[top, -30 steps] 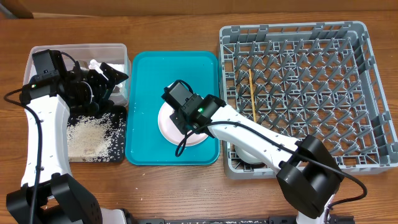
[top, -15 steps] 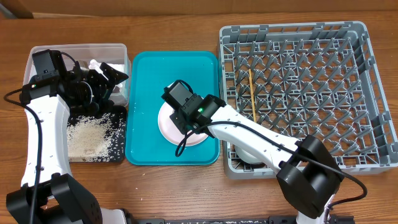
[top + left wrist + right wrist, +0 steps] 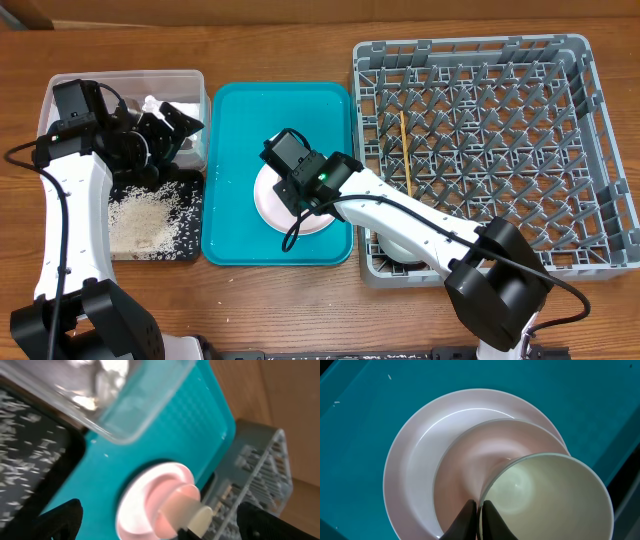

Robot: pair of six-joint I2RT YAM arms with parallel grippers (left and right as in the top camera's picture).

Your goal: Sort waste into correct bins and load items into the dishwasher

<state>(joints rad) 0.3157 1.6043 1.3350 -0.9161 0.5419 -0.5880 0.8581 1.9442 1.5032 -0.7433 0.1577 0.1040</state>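
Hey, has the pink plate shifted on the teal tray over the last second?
No. In the overhead view the pink plate lies at the same spot as before, in the lower right part of the teal tray.

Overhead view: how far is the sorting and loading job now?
Done: rice in the black tray, napkins in the clear tub, chopsticks in the dish rack. In hand: the right arm's jaws are shut on the rim of the cream cup. Left: cup and pink plate, both on the teal tray.
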